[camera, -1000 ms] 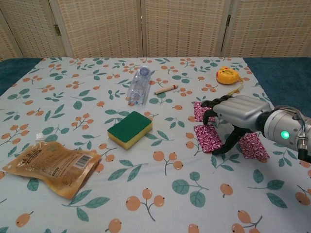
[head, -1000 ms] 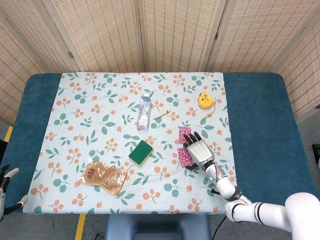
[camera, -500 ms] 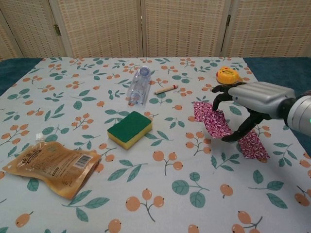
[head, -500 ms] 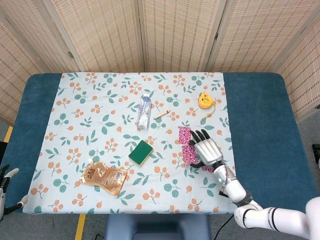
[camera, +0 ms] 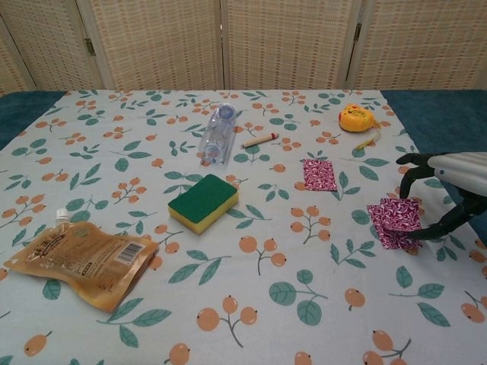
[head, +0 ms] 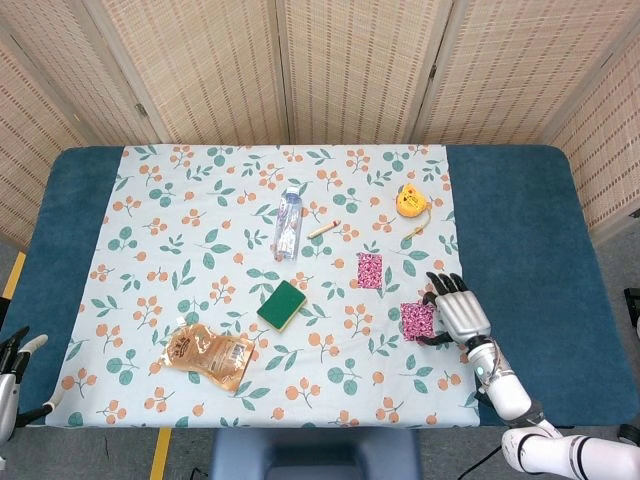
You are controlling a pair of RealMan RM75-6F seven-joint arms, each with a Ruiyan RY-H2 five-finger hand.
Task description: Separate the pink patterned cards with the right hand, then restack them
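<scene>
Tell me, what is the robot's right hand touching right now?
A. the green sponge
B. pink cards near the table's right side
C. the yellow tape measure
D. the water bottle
B. The right hand has its fingertips on the pink cards; the sponge, tape measure and bottle lie apart from it.

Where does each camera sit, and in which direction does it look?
Head view: high above the near edge, looking down on the whole table; right hand and forearm show, and the left hand at the left edge.
Chest view: low at the near edge, looking across toward the screens; only the right hand.
Shared: right hand, pink cards, sponge.
</scene>
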